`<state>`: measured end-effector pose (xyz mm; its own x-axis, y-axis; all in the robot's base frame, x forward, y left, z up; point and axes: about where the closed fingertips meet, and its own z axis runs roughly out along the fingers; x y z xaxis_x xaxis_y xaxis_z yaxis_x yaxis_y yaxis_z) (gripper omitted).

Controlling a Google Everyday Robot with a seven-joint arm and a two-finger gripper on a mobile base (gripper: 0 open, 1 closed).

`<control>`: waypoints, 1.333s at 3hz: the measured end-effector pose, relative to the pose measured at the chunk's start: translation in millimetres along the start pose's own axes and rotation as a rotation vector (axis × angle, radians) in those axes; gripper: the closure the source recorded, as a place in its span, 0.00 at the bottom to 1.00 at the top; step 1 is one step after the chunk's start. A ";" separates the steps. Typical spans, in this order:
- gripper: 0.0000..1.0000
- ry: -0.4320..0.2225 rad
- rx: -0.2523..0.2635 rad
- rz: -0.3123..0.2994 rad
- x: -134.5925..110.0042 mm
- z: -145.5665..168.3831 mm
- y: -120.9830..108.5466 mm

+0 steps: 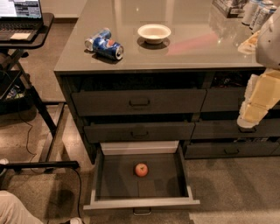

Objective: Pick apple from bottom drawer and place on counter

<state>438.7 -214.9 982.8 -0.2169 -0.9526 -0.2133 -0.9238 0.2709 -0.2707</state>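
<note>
The small red apple (141, 169) lies alone near the middle of the bottom drawer (140, 203), which is pulled wide open below two shut drawers. The glossy grey-brown counter (188, 54) tops the dark cabinet. My gripper (251, 114), cream-coloured, hangs at the right edge in front of the right-hand drawers. It is well above and to the right of the apple and holds nothing that I can see.
A white bowl (154, 33) and a blue soda can (105, 45) lying on its side sit on the counter. Several cans (258, 12) stand at its back right. A black laptop desk (26, 33) stands at the left, with cables on the floor.
</note>
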 end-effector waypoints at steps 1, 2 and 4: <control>0.00 0.000 0.000 0.000 0.0 0.0 0.0; 0.00 0.004 0.009 0.018 -1.4 8.4 -1.7; 0.00 0.032 -0.006 0.192 26.9 125.3 22.9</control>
<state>451.2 -217.0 853.2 -0.3993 -0.8874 -0.2305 -0.8662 0.4475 -0.2225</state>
